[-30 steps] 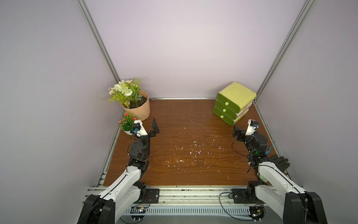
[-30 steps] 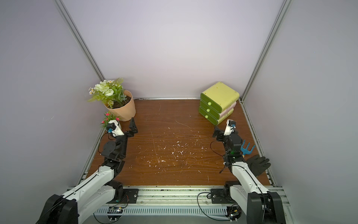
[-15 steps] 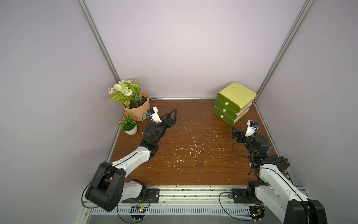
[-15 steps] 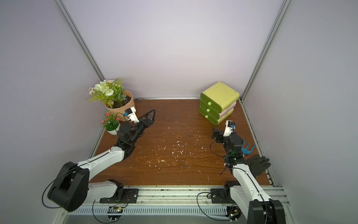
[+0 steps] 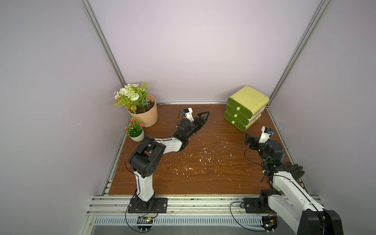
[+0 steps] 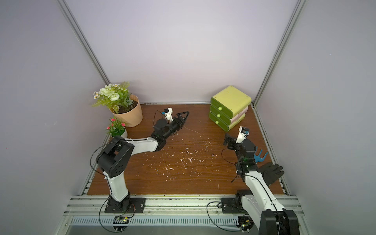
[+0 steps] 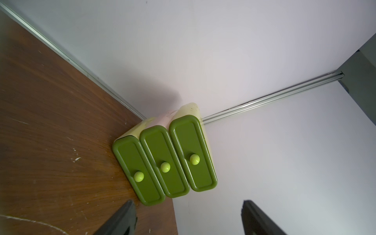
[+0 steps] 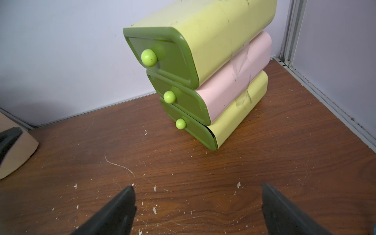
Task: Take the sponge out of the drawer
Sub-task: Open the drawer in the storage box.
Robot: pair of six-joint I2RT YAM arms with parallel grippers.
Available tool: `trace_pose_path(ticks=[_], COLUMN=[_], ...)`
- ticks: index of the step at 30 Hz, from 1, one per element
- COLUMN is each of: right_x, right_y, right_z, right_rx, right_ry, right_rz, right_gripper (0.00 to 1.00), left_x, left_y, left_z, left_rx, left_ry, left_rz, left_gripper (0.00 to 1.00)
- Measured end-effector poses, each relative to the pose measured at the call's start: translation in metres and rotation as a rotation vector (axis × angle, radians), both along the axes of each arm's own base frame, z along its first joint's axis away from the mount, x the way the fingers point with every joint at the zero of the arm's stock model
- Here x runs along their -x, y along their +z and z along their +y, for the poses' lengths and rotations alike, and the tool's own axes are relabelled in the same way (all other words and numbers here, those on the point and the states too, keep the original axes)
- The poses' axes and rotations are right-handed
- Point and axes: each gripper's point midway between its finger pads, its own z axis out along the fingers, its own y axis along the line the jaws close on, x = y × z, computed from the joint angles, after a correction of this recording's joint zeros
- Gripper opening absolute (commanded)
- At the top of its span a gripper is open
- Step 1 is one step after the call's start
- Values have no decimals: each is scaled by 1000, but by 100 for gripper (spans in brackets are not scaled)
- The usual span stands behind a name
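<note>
Left claw [image 5: 206, 114] and right claw [image 5: 248, 138] both gape empty (fingers spread), facing the green drawer unit [image 5: 247, 101].

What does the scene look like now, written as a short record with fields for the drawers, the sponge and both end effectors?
drawer unit: far right corner of table; three drawers look shut
sponge: not visible
left end effector: open, empty, facing the drawer fronts from the far middle
right end effector: open, empty, near the unit, apart from it
other things: large flower pot, small flower pot, black glove
</note>
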Motion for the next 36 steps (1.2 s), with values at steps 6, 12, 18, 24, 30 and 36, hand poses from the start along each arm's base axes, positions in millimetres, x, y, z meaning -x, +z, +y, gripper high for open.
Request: trace_pose_path(ticks=[6,12,18,24,30,36], right_x=[2,3,3,3,3,3], right_y=[-2,-3,-5,-5,-5,-5], right_z=[-8,-12,-13,-14,-14,-14], right_rx=[-10,-25,-31,-38,-43,-46], right_ry=[-36,-52,-59,-60,-61,-62], right_rz=[12,20,28,27,26,26], right_gripper=[100,99,99,100,99,99], left_x=[-14,-20,-26,-33,-42,-52], left_y=[-13,-21,-11,-1,-1,-14], left_z=[-54,-86,-110,-124,-140,-158], left_rx=[105,173,241,281,287,263], left_ry=[-100,-145,-180,-200,-211,-216], left_rz=[37,67,63,50,60,95], left_gripper=[76,72,65,67,67,65])
